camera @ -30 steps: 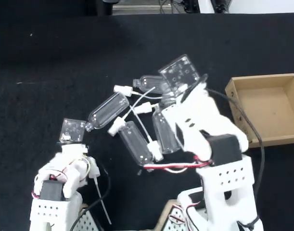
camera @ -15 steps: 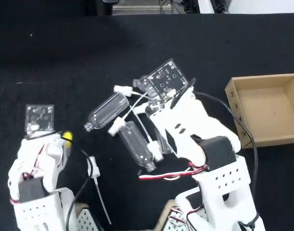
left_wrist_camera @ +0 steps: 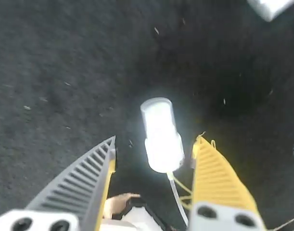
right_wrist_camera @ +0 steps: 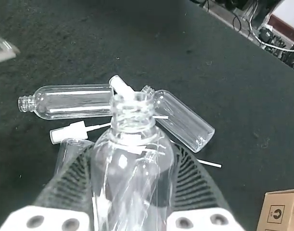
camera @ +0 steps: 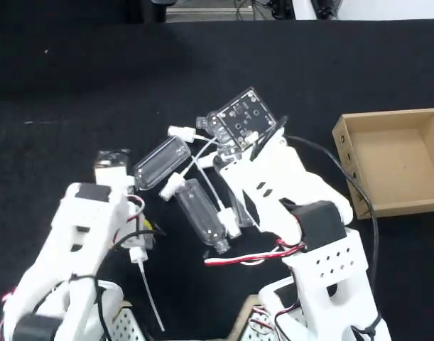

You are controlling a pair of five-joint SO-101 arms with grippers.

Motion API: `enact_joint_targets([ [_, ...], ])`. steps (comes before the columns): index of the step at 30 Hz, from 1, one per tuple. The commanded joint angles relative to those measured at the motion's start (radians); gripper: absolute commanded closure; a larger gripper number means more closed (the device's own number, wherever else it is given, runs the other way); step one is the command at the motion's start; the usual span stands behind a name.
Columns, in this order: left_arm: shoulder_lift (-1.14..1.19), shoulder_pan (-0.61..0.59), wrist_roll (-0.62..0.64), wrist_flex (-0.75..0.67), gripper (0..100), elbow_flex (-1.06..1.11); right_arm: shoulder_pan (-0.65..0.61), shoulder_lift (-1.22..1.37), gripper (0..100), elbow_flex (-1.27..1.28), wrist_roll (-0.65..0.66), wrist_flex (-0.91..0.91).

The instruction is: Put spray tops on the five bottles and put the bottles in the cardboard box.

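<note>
The right pincer (right_wrist_camera: 132, 155) is clamped on a clear bottle (right_wrist_camera: 131, 125), its fingers pressed against both sides of the body, and the bottle's threaded neck is bare. Past that neck, on the black counter (camera: 74, 85), an uncapped bottle (right_wrist_camera: 65, 102) lies on its side. A slanting bottle (right_wrist_camera: 181, 119) lies near it, and a loose sprayer (right_wrist_camera: 70, 133) lies just beside them with its thin tube stretched out.

The left pincer (left_wrist_camera: 155, 143) is spread wide, low over the counter. A white spray top (left_wrist_camera: 160, 131) lies between its fingers with a gap on either side, so it has hold of nothing. In the high view this spray top lies close to the left arm, its dip tube trailing toward the near edge.

The cardboard box (camera: 348, 160) sits at the right, well apart from the heap of bottles.
</note>
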Motion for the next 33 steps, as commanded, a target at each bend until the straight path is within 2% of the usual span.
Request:
enact_joint_targets([
  [1,0.110,0.036,0.020,-0.052,77,-0.056,-0.012,-0.039,98.8,-0.010,-0.005,-0.026],
  [9,0.190,0.047,0.025,-0.114,77,-0.028,-0.012,-0.039,98.8,-0.010,-0.003,-0.025],
  [11,0.196,0.051,0.025,-0.166,81,0.010,-0.012,-0.039,98.8,-0.012,-0.005,-0.025],
  [15,0.189,0.085,0.018,-0.215,98,0.047,-0.012,-0.039,98.8,-0.012,-0.005,-0.029],
  [18,0.189,0.070,0.017,-0.210,97,0.010,-0.012,-0.039,98.8,-0.012,-0.006,-0.031],
  [21,0.186,-0.016,0.017,-0.184,97,-0.074,-0.012,-0.039,98.8,-0.013,-0.006,-0.031],
  [27,0.086,-0.255,-0.046,-0.026,97,-0.374,-0.046,-0.039,98.8,-0.007,-0.008,-0.089],
  [29,0.044,-0.318,-0.040,-0.031,97,-0.438,-0.086,-0.036,98.8,-0.005,-0.015,-0.106],
  [33,-0.034,-0.449,-0.031,-0.121,97,-0.561,-0.195,-0.033,98.8,0.013,-0.144,-0.210],
])
